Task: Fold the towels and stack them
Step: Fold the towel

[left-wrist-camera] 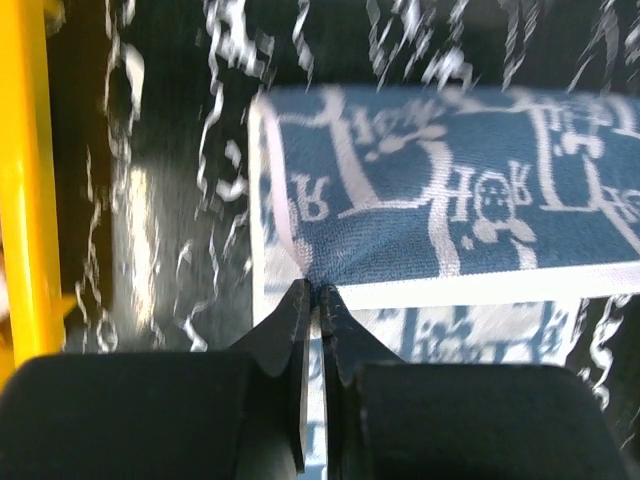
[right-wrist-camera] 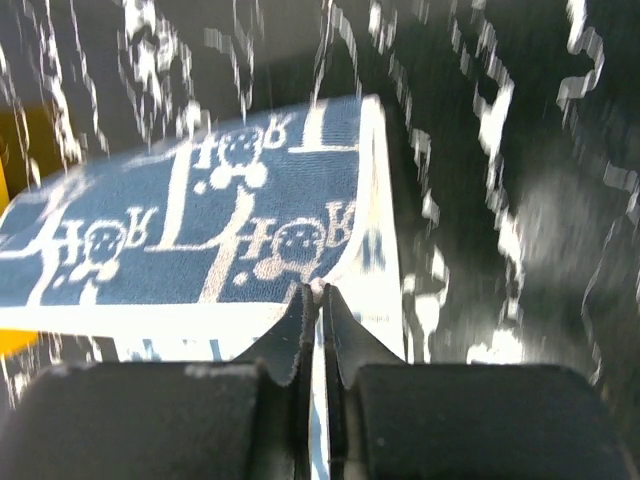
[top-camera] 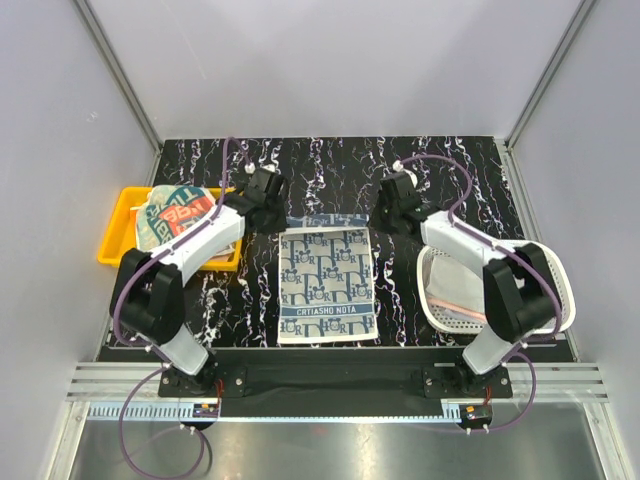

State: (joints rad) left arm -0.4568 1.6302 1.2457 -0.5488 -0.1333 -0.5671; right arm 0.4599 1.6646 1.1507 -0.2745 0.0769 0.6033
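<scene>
Blue-and-white printed towel (top-camera: 328, 285) lies in the middle of the bench (top-camera: 440, 170), its far edge curled over, darker side showing. Left gripper (left-wrist-camera: 312, 296) has its fingers (left-wrist-camera: 285, 335) pressed tight on the far-left corner. Right gripper (right-wrist-camera: 318, 292) pinches the far-right corner likewise, cloth right at both tips. Other towels (top-camera: 175, 215) sit in the yellow tray (top-camera: 112, 240) at the bench's left edge.

We angle left arm (top-camera: 195, 245) and right arm (top-camera: 455, 235) toward mid-frame, left hand (left-wrist-camera: 312, 295) and right hand (right-wrist-camera: 318, 292) each pinching a printed towel (top-camera: 327, 280) corner.
</scene>
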